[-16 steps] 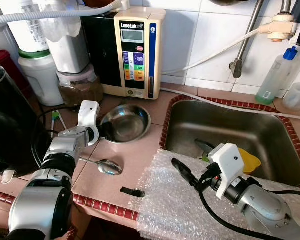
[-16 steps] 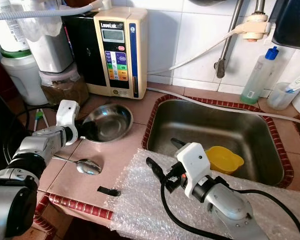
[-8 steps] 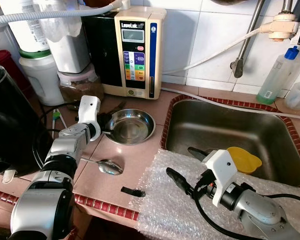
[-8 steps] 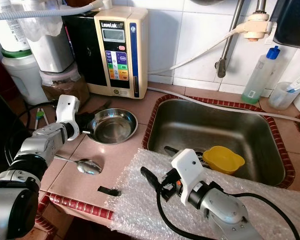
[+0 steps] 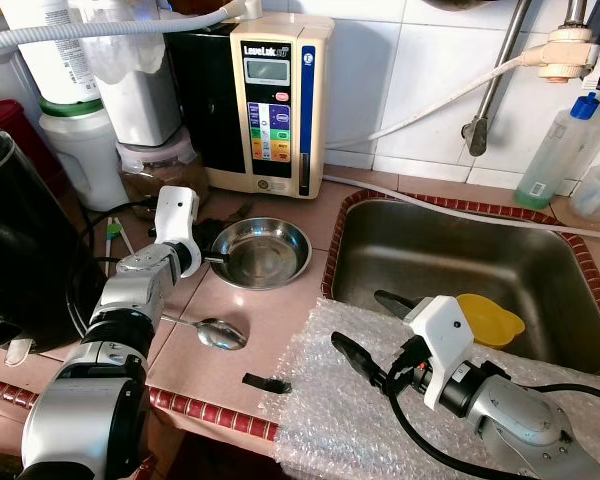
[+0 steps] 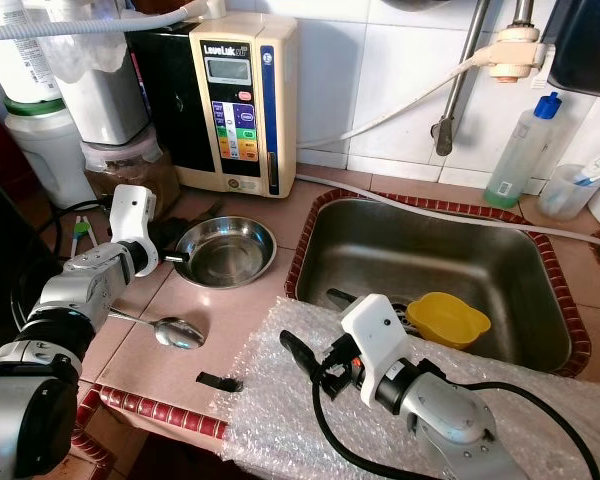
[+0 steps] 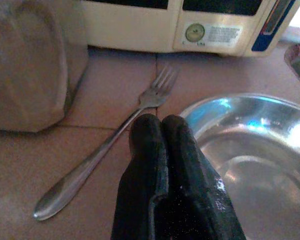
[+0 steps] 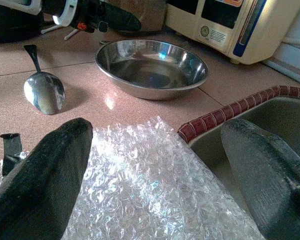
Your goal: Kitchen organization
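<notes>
Resting on the tiled counter (image 5: 280,320) between the sink (image 5: 450,260) and the water machine (image 5: 270,100), the steel bowl (image 5: 268,253) seems the item being organized. The left gripper (image 5: 208,260), clenched empty, sits just beside its rim; a fork (image 7: 105,150) lies nearby. Next it likely will move away from the rim. The right gripper (image 5: 365,335) hangs spread over bubble wrap (image 5: 340,420); a spoon (image 5: 215,333) lies close.
</notes>
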{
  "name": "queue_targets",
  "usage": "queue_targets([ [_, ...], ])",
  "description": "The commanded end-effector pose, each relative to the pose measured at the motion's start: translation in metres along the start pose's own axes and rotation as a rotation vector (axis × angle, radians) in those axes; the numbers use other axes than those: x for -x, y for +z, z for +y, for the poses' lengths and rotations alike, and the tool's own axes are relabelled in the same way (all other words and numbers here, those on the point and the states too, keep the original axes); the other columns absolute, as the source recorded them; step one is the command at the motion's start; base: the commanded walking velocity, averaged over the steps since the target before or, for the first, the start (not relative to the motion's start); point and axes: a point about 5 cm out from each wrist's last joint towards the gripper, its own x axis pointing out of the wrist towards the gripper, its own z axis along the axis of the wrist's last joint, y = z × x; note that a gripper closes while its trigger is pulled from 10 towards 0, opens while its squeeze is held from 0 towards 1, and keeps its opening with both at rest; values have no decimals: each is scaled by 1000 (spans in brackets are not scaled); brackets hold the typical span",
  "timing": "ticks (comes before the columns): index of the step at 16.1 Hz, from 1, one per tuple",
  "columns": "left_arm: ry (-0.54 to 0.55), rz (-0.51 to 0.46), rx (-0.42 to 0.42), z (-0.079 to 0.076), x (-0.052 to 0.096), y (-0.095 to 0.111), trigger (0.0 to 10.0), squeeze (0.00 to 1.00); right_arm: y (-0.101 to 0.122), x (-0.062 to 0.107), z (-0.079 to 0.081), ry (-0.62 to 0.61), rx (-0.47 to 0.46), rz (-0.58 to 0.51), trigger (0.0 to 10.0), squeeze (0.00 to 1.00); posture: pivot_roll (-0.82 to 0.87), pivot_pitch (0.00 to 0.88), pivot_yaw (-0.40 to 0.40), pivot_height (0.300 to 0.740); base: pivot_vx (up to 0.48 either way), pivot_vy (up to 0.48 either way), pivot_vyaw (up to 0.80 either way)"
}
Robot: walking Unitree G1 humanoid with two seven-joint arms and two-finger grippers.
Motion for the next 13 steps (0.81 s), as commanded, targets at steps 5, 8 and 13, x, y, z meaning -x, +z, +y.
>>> queue_targets([
  [5, -127, 36, 8, -7, 1, 5, 10000, 1000, -2, 1, 2, 10, -2, 13, 10000, 0, 64, 15, 61, 740, 0, 0, 0],
  [8, -158, 29, -16, -4, 2, 17, 10000, 1000, -4, 1, 3, 12, -1, 20, 10000, 0, 66, 18, 63, 740, 0, 0, 0],
  [13, -294, 84, 37, -7, 5, 24, 10000, 1000, -4, 1, 4, 12, 1, 20, 10000, 0, 65, 20, 69, 740, 0, 0, 0],
])
